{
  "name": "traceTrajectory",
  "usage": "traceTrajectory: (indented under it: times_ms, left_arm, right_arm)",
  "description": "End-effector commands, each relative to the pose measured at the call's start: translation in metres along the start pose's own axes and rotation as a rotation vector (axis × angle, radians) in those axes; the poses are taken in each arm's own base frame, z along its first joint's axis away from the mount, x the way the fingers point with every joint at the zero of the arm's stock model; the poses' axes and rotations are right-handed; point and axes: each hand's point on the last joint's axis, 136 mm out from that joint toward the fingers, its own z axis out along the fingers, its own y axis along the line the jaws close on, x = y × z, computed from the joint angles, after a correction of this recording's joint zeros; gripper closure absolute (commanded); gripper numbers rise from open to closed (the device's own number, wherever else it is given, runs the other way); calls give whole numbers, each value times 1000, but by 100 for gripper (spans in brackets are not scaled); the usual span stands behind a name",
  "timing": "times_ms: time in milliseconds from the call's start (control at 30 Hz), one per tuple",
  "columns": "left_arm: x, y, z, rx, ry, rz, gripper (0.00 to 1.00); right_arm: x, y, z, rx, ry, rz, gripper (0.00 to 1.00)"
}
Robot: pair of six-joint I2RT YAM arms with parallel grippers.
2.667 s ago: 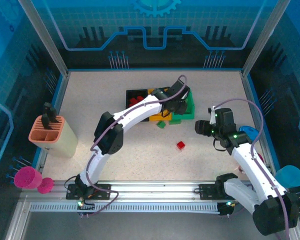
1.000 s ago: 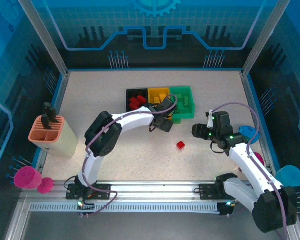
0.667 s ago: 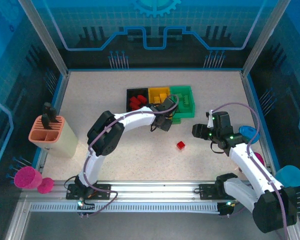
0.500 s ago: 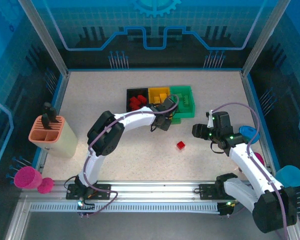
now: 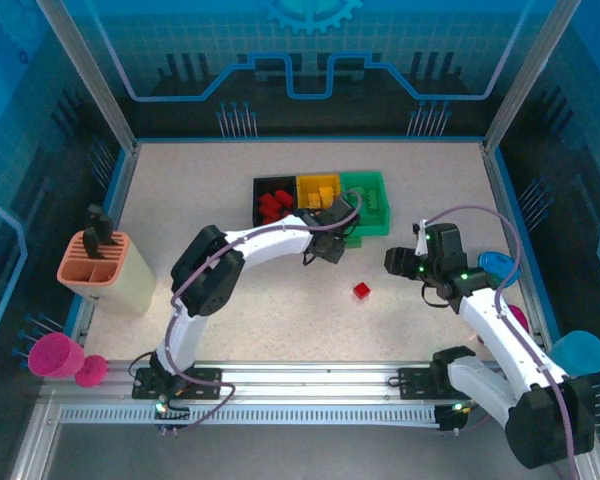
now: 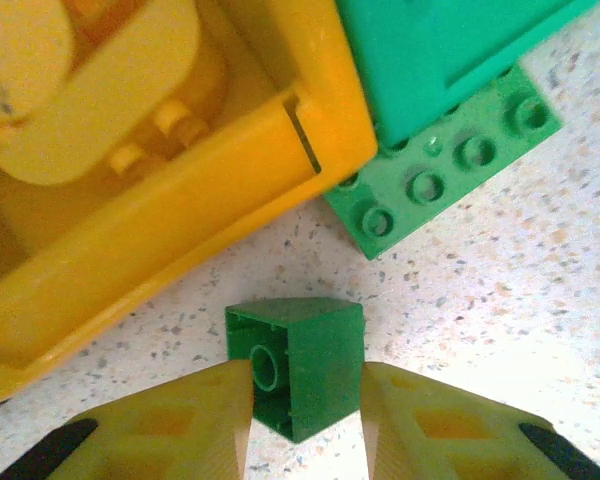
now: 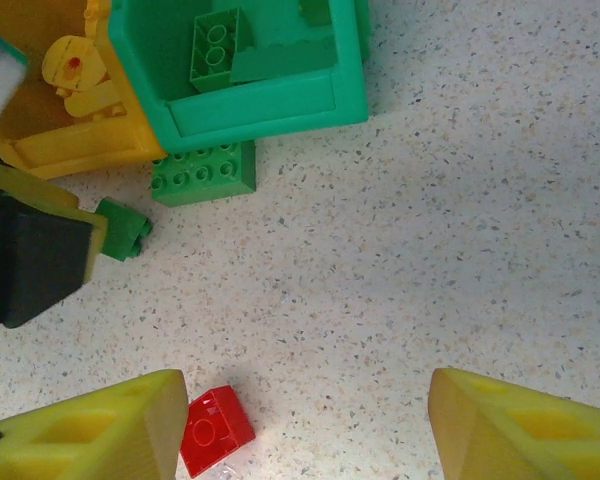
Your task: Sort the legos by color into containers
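Observation:
My left gripper [image 6: 305, 425] is just above a small green lego [image 6: 300, 365] that rests on the table just in front of the yellow bin [image 6: 180, 220]. A flat green lego [image 6: 450, 165] lies against the green bin [image 6: 450, 50]. From above, the left gripper [image 5: 330, 246] sits in front of the black bin [image 5: 260, 190], yellow bin [image 5: 318, 180] and green bin [image 5: 380, 222]. A red lego [image 5: 361, 290] lies alone on the table. My right gripper [image 7: 300, 430] hangs open above the table, with the red lego [image 7: 215, 430] beside its left finger. Red, yellow and green legos lie in their matching bins.
A cream slotted holder with an orange top [image 5: 105, 270] stands at the left edge. Pink cups [image 5: 55, 355] sit at the near left corner, and blue cups [image 5: 580, 350] at the right edge behind the right arm.
My left gripper came down from the bins to the table and is now just above the small green lego. The right arm has barely moved.

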Motion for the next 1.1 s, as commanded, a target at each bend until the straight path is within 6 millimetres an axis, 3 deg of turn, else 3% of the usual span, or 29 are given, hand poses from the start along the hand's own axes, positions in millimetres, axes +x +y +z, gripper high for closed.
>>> traceTrajectory:
  times_ms: [0,167,233,533,700,1067]
  left_arm:
    - [-28,-7,-44,57,-90,-10,66]
    - [-47,-11,-60,78,-130,-9,65]
    - [-47,-9,-58,59,-115,-11,57]
    - [-5,-1,-30,27,4,-33,40]
    - [8,6,-10,-23,56,-25,32]
    - [24,2,21,3,147,-45,33]
  right_arm:
    - [2,3,-1,-9,-6,2,35]
    - [2,3,-1,-13,-7,4,35]
    - [2,4,-3,-14,-7,3,35]
    - [9,-2,-3,5,-7,-1,34]
    - [12,0,3,-16,10,12,31]
    - [13,-1,-2,-7,2,11,31]
